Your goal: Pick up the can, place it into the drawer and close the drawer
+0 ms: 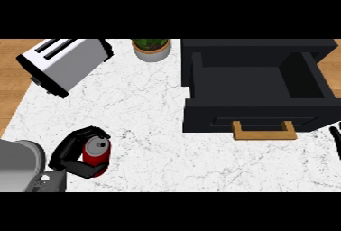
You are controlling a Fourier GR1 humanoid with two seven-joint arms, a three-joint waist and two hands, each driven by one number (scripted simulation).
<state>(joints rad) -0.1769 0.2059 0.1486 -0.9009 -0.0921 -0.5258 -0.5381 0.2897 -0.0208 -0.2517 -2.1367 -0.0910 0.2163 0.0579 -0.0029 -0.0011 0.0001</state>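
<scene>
A red can [97, 156] with a silver top stands at the lower left of the white marble counter. My left hand [72, 153] is curled round it, fingers over its top edge and thumb along its lower side. The black drawer [256, 79] stands pulled open at the upper right, its inside bare, with a wooden handle [264, 131] on its front. Only the fingertips of my right hand [335, 139] show at the right edge, beside the drawer's front.
A silver toaster [63, 64] lies tilted at the upper left. A small potted plant [152, 48] stands at the top, just left of the drawer. Bare marble counter [146, 117] stretches between the can and the drawer.
</scene>
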